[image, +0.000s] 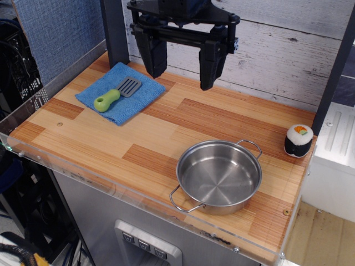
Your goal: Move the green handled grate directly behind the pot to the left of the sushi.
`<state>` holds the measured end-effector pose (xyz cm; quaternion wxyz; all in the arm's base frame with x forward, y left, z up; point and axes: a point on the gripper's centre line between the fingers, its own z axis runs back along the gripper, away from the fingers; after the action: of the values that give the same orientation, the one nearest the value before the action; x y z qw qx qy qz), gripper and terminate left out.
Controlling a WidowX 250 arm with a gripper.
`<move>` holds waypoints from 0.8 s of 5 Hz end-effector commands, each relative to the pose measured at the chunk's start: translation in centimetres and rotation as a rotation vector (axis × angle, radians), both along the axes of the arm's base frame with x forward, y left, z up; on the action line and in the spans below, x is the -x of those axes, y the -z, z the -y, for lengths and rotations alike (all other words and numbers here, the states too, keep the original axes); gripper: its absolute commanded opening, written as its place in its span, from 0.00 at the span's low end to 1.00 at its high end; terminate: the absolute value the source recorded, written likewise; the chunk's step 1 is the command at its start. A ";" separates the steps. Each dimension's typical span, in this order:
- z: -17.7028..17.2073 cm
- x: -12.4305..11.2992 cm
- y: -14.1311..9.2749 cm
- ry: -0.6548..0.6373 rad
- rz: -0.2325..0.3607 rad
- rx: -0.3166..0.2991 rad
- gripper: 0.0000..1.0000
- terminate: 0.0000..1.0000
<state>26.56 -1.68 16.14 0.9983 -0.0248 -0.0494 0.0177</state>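
So we've got a shallow shiny stainless-steel pot with two wire loop handles sitting empty, well in front of the black gripper, whose jaws hang wide apart holding nothing. The little green handled grate lies on a blue cloth just front-left of the gripper. The plush black-and-white sushi sits far right on the striped wooden tabletop, whitewashed planks behind. No readable writing.

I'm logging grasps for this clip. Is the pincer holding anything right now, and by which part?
Nothing is held. The pincer hangs open and empty; the green handled grate lies on the blue cloth.
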 end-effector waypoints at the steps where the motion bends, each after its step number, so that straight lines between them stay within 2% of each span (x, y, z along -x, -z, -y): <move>1: 0.0 0.0 0.0 0.000 0.000 0.000 1.00 0.00; 2: -2.1 -0.1 -0.2 -0.018 0.006 -0.021 1.00 0.00; 3: -6.8 -0.5 1.0 -0.051 -0.022 -0.048 1.00 0.00; 4: -11.6 -1.4 3.1 0.020 -0.042 -0.109 1.00 0.00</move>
<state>27.61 9.81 11.29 0.9996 0.0271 -0.0028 0.0010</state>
